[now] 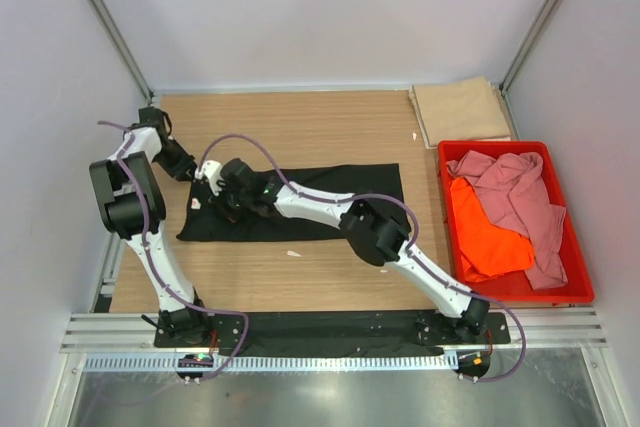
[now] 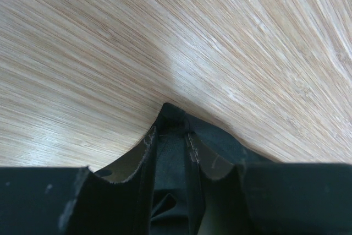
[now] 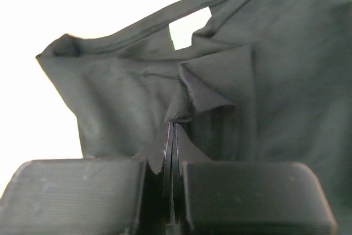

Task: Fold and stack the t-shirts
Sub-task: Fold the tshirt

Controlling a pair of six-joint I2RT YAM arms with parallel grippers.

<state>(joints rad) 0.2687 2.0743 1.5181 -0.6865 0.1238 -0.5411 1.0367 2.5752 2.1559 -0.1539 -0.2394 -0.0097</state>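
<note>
The black t-shirt [image 1: 335, 197] lies as a long flat strip across the middle of the table. At its left end my left gripper [image 1: 190, 169] is part open at a corner of the black cloth [image 2: 168, 160], not yet closed on it. Just right of it, my right gripper [image 1: 222, 193] is shut with a small peak of the black cloth [image 3: 126, 92] pinched at its tips [image 3: 173, 126]. A tan t-shirt [image 1: 462, 112] lies folded at the back right corner. The pink t-shirt [image 1: 515, 192] and the orange t-shirt [image 1: 485, 237] lie crumpled in the red crate.
The red crate [image 1: 500, 148] stands along the right side of the table. Bare wood [image 1: 300, 127] shows behind the black shirt and in front of it. White walls close in the left, back and right sides.
</note>
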